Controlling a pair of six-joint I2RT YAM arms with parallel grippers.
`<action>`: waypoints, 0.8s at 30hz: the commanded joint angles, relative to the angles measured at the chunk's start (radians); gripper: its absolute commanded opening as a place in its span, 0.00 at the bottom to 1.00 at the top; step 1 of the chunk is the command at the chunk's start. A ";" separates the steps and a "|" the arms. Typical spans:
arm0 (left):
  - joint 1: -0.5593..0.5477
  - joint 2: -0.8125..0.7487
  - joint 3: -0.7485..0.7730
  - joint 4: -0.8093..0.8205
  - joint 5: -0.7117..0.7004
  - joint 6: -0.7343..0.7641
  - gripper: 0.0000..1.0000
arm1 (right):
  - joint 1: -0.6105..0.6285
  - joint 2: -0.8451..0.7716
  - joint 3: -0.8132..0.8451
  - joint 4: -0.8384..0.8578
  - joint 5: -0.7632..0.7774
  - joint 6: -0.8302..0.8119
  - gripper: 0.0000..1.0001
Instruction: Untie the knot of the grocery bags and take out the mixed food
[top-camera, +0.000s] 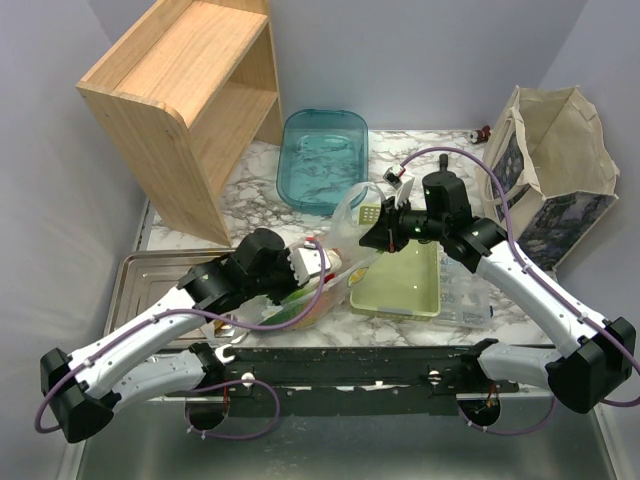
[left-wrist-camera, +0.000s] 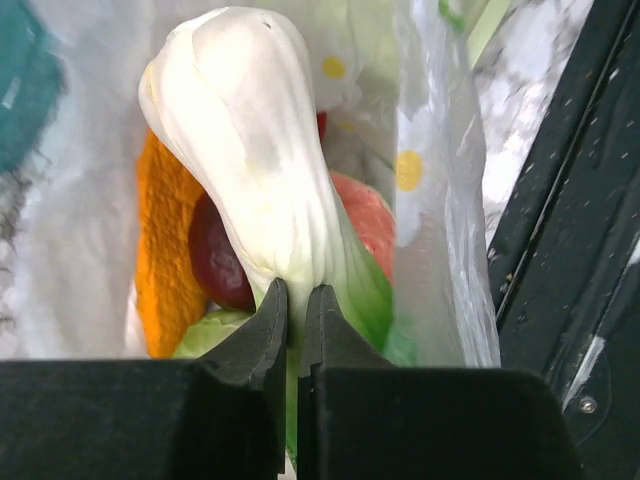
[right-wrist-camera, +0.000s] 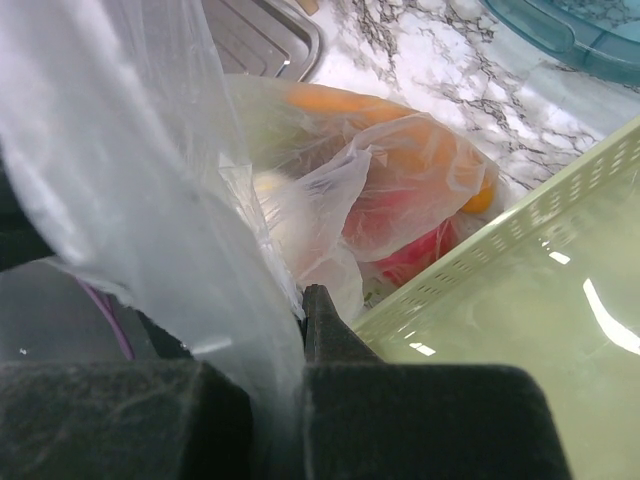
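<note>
Your marble table (top-camera: 255, 165) carries everything. At its far left corner a wooden shelf (top-camera: 180, 90) stands upright, and a canvas tote bag (top-camera: 560, 170) stands at the far right. A steel tray (top-camera: 150, 275) sits at the near left. A teal container (top-camera: 322, 155) lies between shelf and tote, and nearer to you is the pale green basket (top-camera: 400, 285).

The grocery bag (right-wrist-camera: 120, 150) lies just left of that basket, touching its edge. Your right jaws are clamped shut on a fold of its thin plastic, holding that side up above the basket's far left corner.

Your left jaws are inside the open mouth of the bag, closed tight on the green base of a white-stalked leafy vegetable (left-wrist-camera: 250, 150) (its bulb end points away from the wrist camera). Packed under it in the bag are an orange crinkled item (left-wrist-camera: 165, 250), a dark red apple (left-wrist-camera: 215, 260) and something red (left-wrist-camera: 365, 215), possibly a tomato.
</note>
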 joint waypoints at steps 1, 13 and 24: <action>0.001 -0.078 0.051 0.025 0.068 -0.014 0.00 | -0.008 0.001 0.001 0.003 0.007 -0.014 0.01; 0.001 -0.306 0.135 0.149 0.276 0.072 0.00 | -0.008 -0.020 -0.016 -0.002 0.023 0.009 0.01; 0.246 0.057 0.610 0.363 0.139 -0.208 0.00 | -0.008 -0.054 -0.084 0.011 0.000 0.023 0.01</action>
